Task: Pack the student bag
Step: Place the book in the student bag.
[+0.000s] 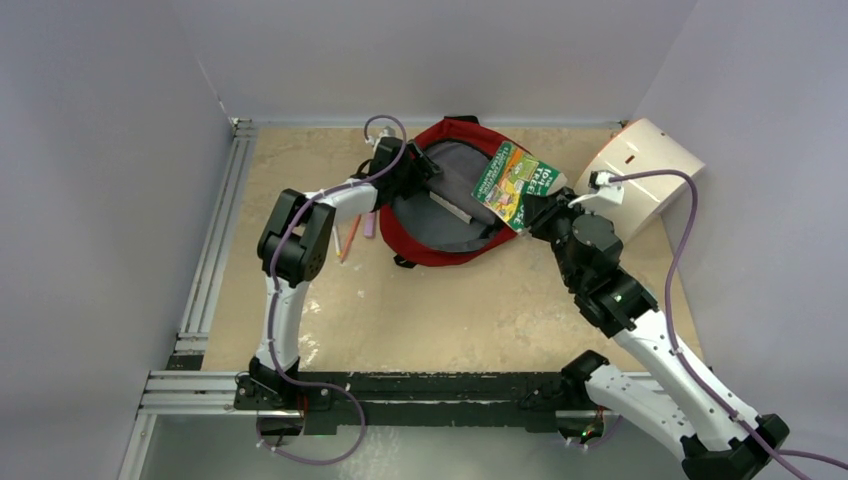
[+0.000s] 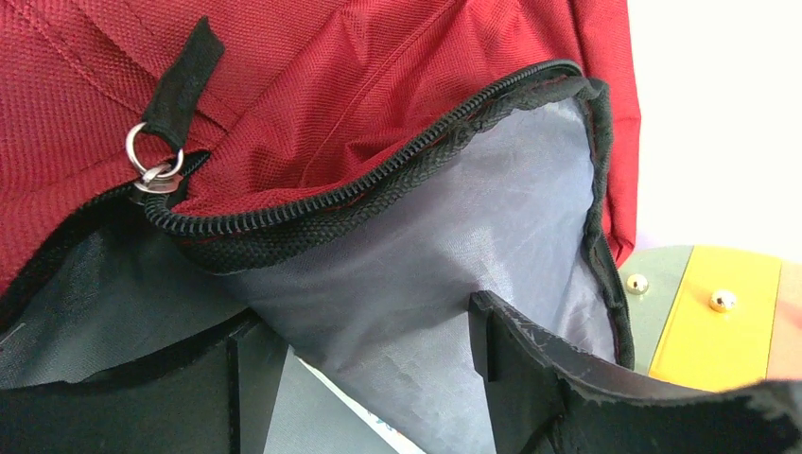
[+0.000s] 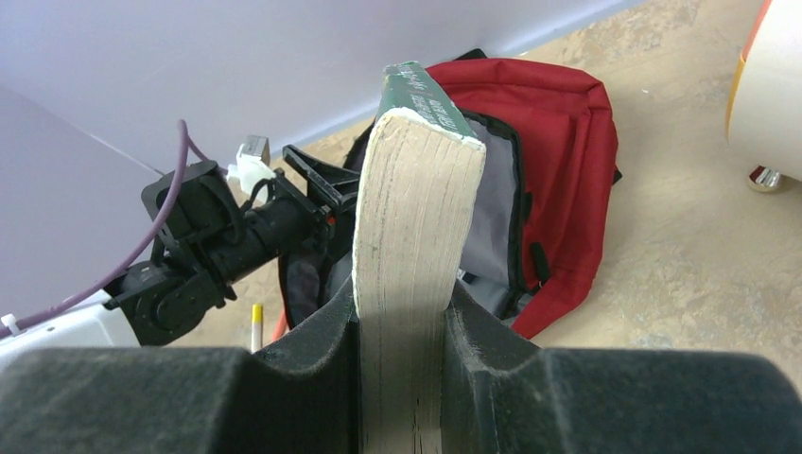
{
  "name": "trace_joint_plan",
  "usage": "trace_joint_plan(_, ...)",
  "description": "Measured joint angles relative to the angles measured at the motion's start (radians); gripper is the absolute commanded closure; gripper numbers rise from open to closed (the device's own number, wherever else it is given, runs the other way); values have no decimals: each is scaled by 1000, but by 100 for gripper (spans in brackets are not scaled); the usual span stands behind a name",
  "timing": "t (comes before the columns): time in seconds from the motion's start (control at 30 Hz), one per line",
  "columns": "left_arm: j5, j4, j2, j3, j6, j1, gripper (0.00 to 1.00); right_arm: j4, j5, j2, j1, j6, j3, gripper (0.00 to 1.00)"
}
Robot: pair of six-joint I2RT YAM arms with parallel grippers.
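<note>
At the far side of the table (image 1: 450, 320) the student bag (image 1: 440, 250) lies unzipped, left hand (image 1: 410, 165) spread at its left rim, right hand (image 1: 540, 212) grasping a book (image 1: 512, 180) over its right edge, which next needs lowering inside, I'd judge.

The student bag (image 2: 378, 85) is matt woven cloth; the book (image 3: 411, 236) has rough paper pages.

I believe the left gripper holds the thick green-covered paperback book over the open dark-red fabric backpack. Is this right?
Not quite. It is the right gripper that holds the thick green-covered paperback book over the open dark-red fabric backpack. The right wrist view shows its fingers clamped on the book.
</note>
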Motion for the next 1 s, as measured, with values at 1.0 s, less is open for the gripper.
trace_joint_plan(1.0,111,66,-48,26,-26,8,64,255,-251,-59,0,-351,-173,100)
